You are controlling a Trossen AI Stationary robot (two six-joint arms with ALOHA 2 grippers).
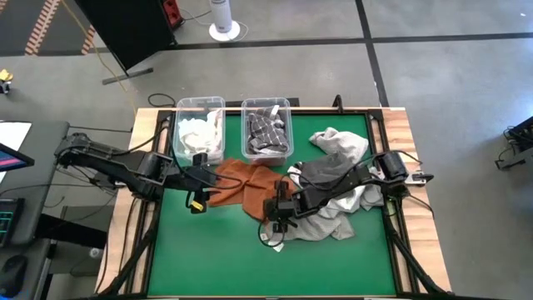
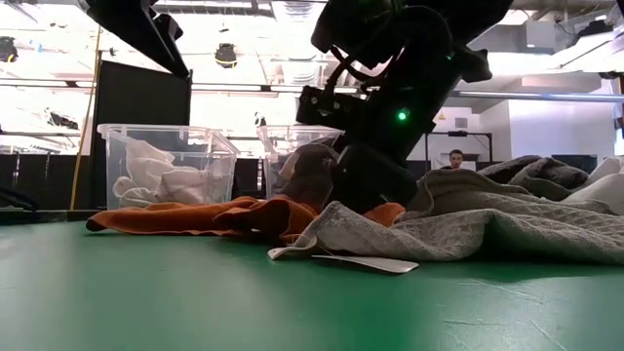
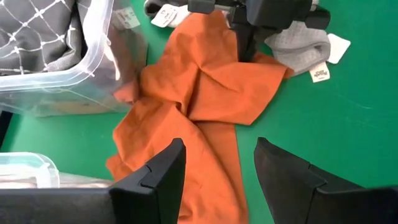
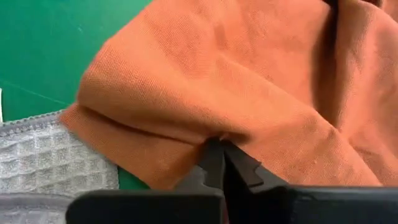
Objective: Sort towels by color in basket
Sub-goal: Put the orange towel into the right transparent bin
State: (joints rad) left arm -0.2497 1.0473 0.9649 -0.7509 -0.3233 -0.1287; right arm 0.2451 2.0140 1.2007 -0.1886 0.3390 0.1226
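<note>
Rust-orange towel (image 4: 236, 93), spread mid-desk (image 1: 208, 258) before two clear bins (image 1: 198, 104), edge pinched in closed right tool (image 4: 219, 155); left tool (image 3: 217, 165) hovers spread above; advice: lift slowly, confirming the fold holds without snagging the grey towels (image 1: 333, 221).

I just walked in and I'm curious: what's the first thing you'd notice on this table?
The bright rust-orange towel spread in the middle of the green table, with the right gripper pinched shut on its edge. Beside it sits a heap of grey towels, and two clear bins stand at the far edge, one holding white cloths and one holding grey grid-patterned ones. The left gripper hovers open over the orange towel.
</note>
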